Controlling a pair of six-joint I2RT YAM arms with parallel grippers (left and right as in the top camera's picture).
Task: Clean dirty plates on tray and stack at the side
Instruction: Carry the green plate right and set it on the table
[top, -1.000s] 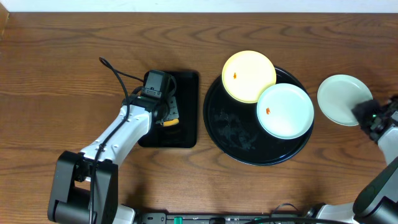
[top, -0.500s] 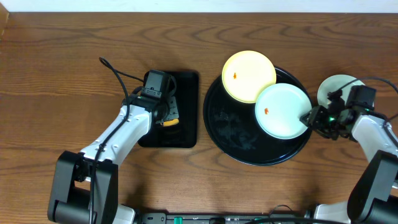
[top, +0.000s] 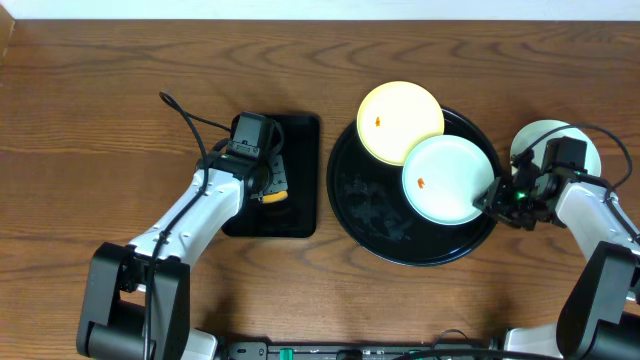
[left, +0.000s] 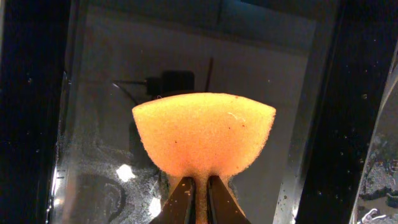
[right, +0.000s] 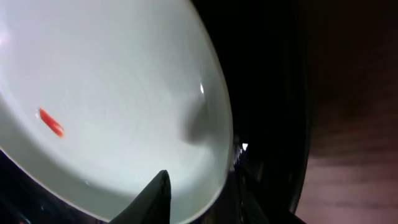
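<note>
Here our right end effector (right: 202, 186) sits over the rim of the pale mint-blue round plate (top: 445, 175) on the shiny black round tray (top: 365, 215); whether it pinches, we cannot tell. A pale yellow plate (top: 400, 120) touches it. Our left end effector (left: 198, 186) pinches an orange sponge (left: 204, 134).

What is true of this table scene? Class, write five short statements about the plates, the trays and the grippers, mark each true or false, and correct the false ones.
1. The left gripper is shut on an orange sponge. True.
2. The yellow plate lies flat on the wood. False: it rests on the round black tray, at its far rim.
3. The mint plate on that tray bears an orange speck. True.
4. Both mint plates sit on the round tray. False: the second mint plate lies on the table, right of the tray.
5. The right gripper is at the yellow plate. False: it is at the rim of the mint plate on the tray.
</note>
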